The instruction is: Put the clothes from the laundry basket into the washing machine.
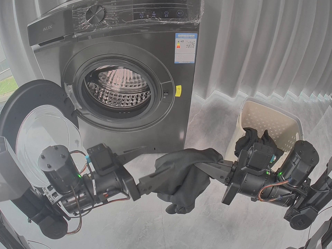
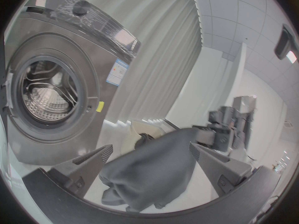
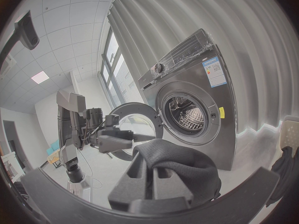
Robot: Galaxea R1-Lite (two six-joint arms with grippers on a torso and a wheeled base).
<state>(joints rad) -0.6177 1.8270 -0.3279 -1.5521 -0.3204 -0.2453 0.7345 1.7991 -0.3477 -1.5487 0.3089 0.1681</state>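
Right claw [image 1: 207, 166] pinched on the dark garment [image 1: 183, 185] — it hangs between the tips of the wide-spread left claw [image 1: 157, 160]

Floor [image 1: 207, 225]: grey, marbled. On it: washing machine [image 1: 121, 137], door open; laundry basket [image 1: 269, 120] near machine's right, holding dark clothes.

We see a dark garment [image 1: 183, 177] hanging crumpled in mid-air, near the grey washing machine [image 1: 117, 52], whose door [image 1: 31, 121] stands open leftward; more dark clothes [image 1: 252, 139] lie in the cream laundry basket [image 1: 273, 118] at right.
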